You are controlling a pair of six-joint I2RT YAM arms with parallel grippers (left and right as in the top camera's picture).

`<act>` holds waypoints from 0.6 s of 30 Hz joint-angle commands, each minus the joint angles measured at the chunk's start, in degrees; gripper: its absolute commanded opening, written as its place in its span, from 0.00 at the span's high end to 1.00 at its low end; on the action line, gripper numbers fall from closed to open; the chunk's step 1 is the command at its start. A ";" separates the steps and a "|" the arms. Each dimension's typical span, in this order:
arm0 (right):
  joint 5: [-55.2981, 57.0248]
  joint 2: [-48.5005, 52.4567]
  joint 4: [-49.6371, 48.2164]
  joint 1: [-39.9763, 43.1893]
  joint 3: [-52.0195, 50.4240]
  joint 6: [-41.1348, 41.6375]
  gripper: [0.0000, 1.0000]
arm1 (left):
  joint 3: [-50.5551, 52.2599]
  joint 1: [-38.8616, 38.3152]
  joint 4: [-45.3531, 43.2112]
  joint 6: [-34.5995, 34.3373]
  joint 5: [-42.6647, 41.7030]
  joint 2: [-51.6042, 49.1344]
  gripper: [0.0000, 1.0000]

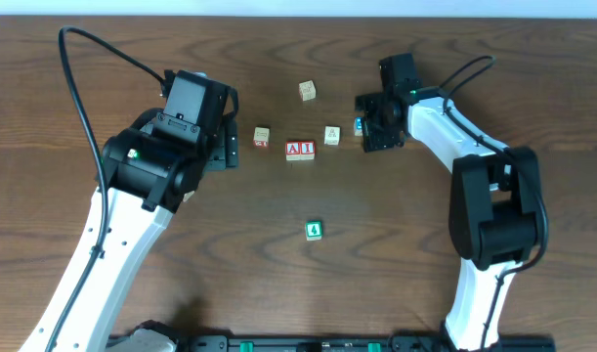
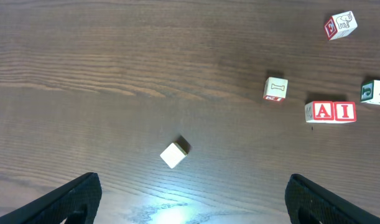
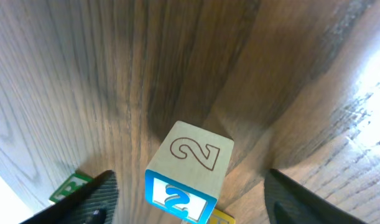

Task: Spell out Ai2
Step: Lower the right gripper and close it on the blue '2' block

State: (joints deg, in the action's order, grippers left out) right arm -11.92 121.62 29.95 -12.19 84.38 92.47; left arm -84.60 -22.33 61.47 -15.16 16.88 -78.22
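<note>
Dark wooden table [image 1: 425,254], green-framed cube [image 1: 314,230] (standing apart), three pale cubes [image 1: 308,91] scattered.

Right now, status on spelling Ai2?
Left gripper open, empty. Right gripper open, straddling 2 block. A block and I block touching. Beige block near slot beside I.

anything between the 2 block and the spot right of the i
Likely yes: a pale cube lies roughly on the line from the 2 cube to the free spot right of the I cube. Nothing shows between the right tool and the 2 cube; its open jaws straddle it.
</note>
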 commanded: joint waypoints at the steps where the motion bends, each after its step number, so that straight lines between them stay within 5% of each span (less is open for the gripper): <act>1: 1.49 0.37 -0.04 -0.57 1.11 0.24 0.33 | -0.33 0.17 0.02 -0.28 0.00 0.55 0.05; 18: 2.27 0.37 -0.20 -0.66 1.11 -0.83 0.61 | -0.33 0.17 0.02 -0.28 0.00 0.55 0.05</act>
State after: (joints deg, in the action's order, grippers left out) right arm -10.57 121.62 29.69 -12.19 84.38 92.07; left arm -84.60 -22.33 61.47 -15.18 16.88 -78.22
